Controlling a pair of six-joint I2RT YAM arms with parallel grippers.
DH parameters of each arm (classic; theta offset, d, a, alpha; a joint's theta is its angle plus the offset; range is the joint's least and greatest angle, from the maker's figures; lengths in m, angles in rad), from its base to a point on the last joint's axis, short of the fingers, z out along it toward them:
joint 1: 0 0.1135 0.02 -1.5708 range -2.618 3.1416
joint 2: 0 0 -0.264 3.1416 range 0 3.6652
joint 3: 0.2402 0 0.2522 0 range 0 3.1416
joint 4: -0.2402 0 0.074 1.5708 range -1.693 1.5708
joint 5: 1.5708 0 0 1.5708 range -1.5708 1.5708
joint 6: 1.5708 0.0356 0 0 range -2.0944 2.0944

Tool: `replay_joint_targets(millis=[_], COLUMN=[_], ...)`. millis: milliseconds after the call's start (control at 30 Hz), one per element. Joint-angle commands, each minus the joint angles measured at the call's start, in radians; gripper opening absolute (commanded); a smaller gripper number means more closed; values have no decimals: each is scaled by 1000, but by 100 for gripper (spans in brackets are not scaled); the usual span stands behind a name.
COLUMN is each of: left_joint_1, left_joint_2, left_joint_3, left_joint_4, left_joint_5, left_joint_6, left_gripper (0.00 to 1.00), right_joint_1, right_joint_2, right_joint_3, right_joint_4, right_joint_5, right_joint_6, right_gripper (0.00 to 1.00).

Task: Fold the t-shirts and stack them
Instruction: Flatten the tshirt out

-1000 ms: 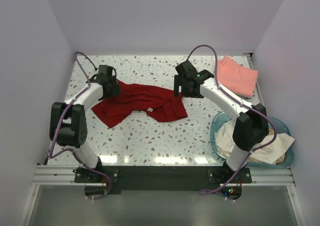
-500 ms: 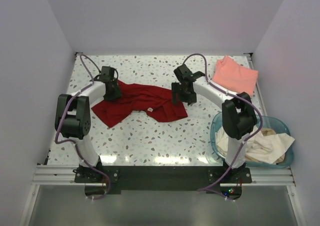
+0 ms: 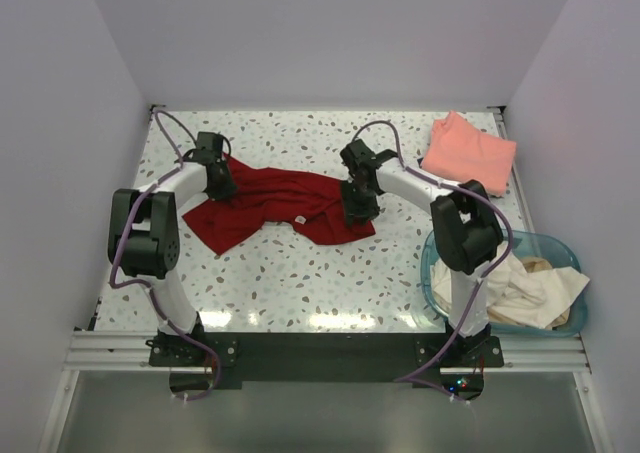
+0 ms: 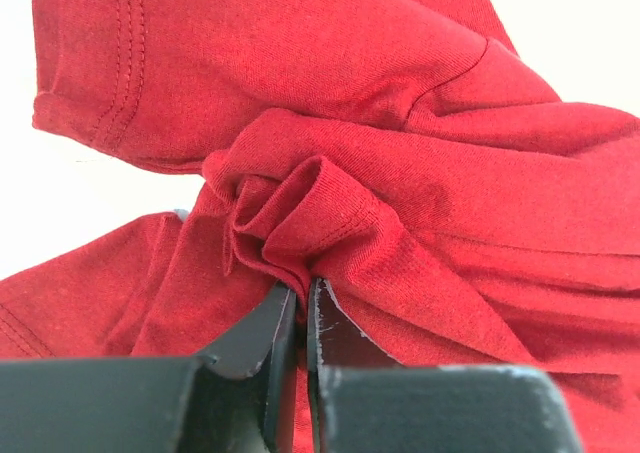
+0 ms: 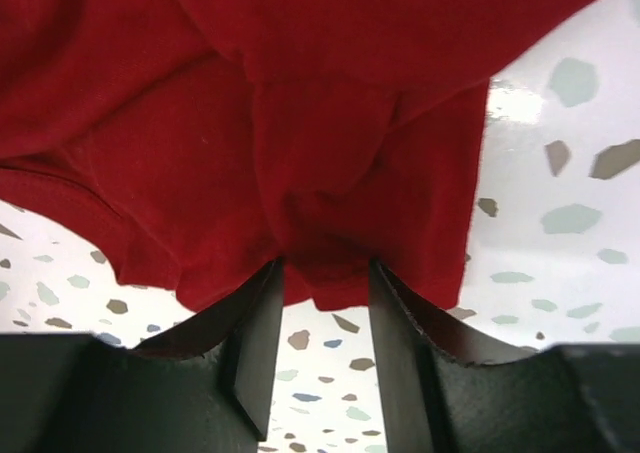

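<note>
Slippage is worrying me most at this point. The dark red t-shirt (image 3: pixel 285 203) is lying crumpled across the middle of the desk (image 3: pixel 300 283). My left tool (image 4: pixel 303 295) is clenching a thick ruffle of it near a sleeve, with the jaws nearly meeting on a thin ridge of cloth. I am judging that bite to be shallow: the bunch is bulging above the tips rather than sitting deep, so any sideways pull to spread the shirt is risking the fold sliding free. My right tool (image 5: pixel 325 271) is closing at the shirt's opposite end, its jaws apart and straddling a hem edge, with speckled desk showing through the gap below the cloth. As I am closing from there, I am probably catching only the very rim of that edge, or several layers at once, since the cloth is doubling over itself just above the tips. I cannot tell how many layers are lying there. Gripping mixed layers is inviting a twisted shirt once both arms are drawing apart, and a crooked fold after that. The salmon-pink shirt (image 3: pixel 470 151) is resting at the far right corner, well apart from the red one. The cream-white shirts (image 3: pixel 520 291) are heaping in the teal basket (image 3: pixel 428 268) near the right arm's base. That arm's elbow is hanging close to the rim, so a wide swing is risking a snag there.
</note>
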Motion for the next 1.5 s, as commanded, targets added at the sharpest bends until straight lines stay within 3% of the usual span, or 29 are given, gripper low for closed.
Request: replay_joint_targets(millis=[0,133,200,267,333,567,867,1100,1233,1467], left_joint_1=[24,33,36,37,40,44,45,47,47,47], left_joint_2=[-44,-61,-76,-85,-100,-137,-215,-395,-478,-512], left_joint_3=[13,11,11,14,22,179,422,363,298,257], left_joint_4=[46,46,46,46,43,11,-53,48,112,197], left_joint_5=[17,30,32,33,32,-34,-273,-301,-281,-142], left_joint_6=[4,6,6,7,7,26,84,122,187,262], left_gripper=[4,1,0,0,0,0,0,0,0,0], right_joint_1=[11,19,19,18,18,-44,-160,-171,-173,-177], right_joint_2=[30,59,76,78,55,-71,-189,-293,-336,-355], right_joint_3=[3,12,18,27,46,182,484,538,541,606], right_joint_4=[-17,-30,-51,-68,-94,-249,-488,-564,-570,-501], right_joint_5=[-62,-60,-46,-33,-13,49,156,193,204,285], right_joint_6=[-30,-36,-34,-34,-36,-52,-121,-92,-86,-68], right_gripper=[42,34,24,8,3,0,1,3,10,9])
